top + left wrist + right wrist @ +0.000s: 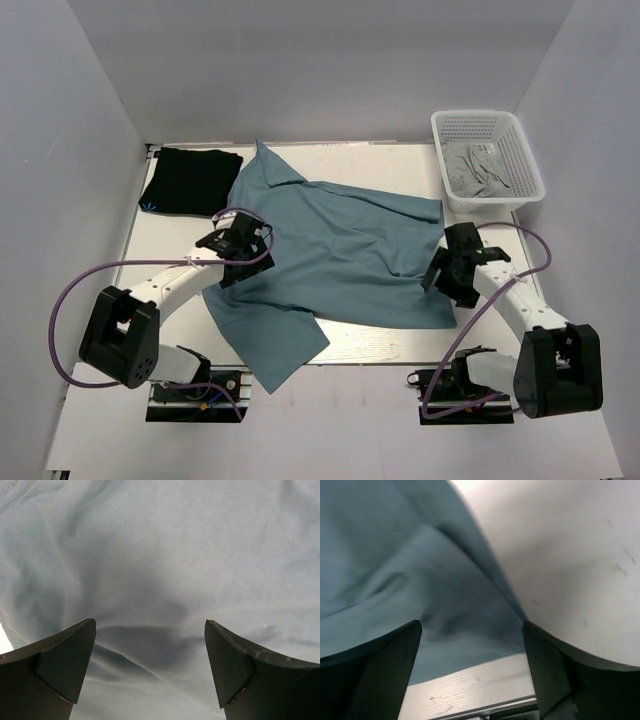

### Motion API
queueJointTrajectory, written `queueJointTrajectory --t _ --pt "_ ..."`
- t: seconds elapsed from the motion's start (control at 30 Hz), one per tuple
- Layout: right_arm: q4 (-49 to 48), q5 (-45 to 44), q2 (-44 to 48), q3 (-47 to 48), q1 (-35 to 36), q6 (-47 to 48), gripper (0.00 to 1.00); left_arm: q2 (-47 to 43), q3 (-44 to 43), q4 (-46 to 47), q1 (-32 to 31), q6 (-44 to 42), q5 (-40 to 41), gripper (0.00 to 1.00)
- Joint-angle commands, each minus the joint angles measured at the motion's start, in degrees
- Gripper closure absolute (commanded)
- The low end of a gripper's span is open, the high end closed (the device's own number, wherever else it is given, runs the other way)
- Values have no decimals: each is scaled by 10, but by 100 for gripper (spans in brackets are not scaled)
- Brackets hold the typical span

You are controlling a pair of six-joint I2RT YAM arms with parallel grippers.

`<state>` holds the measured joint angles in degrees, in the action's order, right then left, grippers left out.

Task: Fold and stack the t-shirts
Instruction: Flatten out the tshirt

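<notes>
Across the middle of the worktop (380,345) you have the teal-blue t-shirt (350,250) spread open and mostly flat. Its collar points toward the left edge. One part of it trails off toward the near-left corner, where it reaches past the near edge. Its right edge lies close to the right edge of the worktop.

At the far-left corner sits the black t-shirt (190,180), folded into a compact rectangle. It has a tiny light-blue mark (150,207) at its near-left corner, and the teal-blue shirt's shoulder lies just beside it.

Your left pincer (245,262) is over the left part of the teal-blue shirt. In the left wrist view its fingers (60,660) stand well apart, with only shirt cloth (160,555) below and between them. You cannot tell whether the tips touch the cloth.

Your right pincer (445,270) is at the shirt's right edge. In the right wrist view it is also spread wide (472,625), straddling the line where the cloth (395,555) ends and bare worktop (570,555) begins. Nothing is clamped in either pincer.

At the far-right corner stands a white mesh basket (525,190) with crumpled grey cloth (475,170) inside.
</notes>
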<state>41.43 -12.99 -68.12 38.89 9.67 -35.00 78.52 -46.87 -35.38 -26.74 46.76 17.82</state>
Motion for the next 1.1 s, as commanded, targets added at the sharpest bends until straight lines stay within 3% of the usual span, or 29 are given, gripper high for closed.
queueJointTrajectory --t 0.0,0.27,0.53,0.77,1.07 --pt "-118 83 19 48 6 63 10 -6 -22 12 -1 -8 19 0" --pt "-175 23 -68 152 34 131 10 89 -138 13 12 -46 77 0" --pt "-224 36 -270 267 52 163 10 213 -254 17 36 -83 63 0" --pt "-250 8 -391 352 67 149 10 249 -249 47 55 -94 41 0" --pt "-322 -33 -468 405 62 117 10 273 -193 73 60 -101 49 0"
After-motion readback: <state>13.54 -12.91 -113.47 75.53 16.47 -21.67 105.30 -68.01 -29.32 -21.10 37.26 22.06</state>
